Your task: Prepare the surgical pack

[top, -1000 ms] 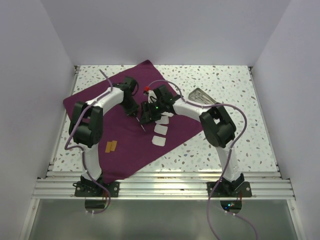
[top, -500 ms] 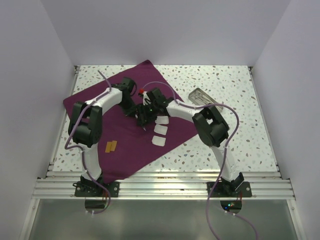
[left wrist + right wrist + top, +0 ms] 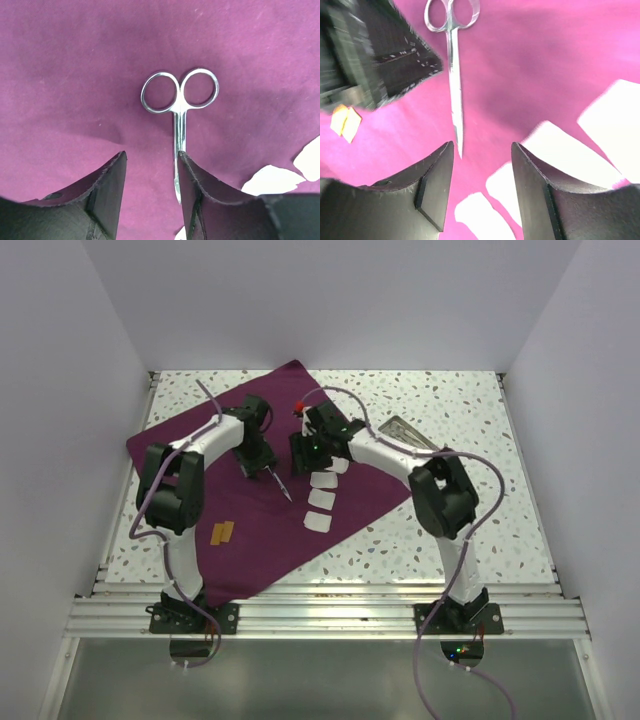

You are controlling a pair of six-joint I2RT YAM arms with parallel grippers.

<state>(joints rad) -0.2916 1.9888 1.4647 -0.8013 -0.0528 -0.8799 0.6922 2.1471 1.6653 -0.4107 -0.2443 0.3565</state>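
- White walls stand around a speckled table (image 3: 450,410).
- The surgical pack (image 3: 240,530) is a big purple cloth. It lies spread out flat on the left and middle of the table, with one corner pointing to the back wall.
- Shiny scissors (image 3: 283,488) lie on the cloth near its middle. They are closed.
- The left gripper (image 3: 257,468) is just above the ring end of the scissors. In its own camera its black fingers (image 3: 112,185) are apart and hold nothing. The scissors (image 3: 178,115) lie on the cloth under it, with the blade close to the right finger.
- The right gripper (image 3: 305,455) is just to the right of the left one, over the cloth. Its jaws are also apart with nothing between them.
- White pads (image 3: 321,500) lie in a row on the cloth, right of the scissors.
- A small metal tray (image 3: 405,432) sits on the table past the cloth's right edge.
- Two little tan pieces (image 3: 222,532) lie on the cloth at lower left.
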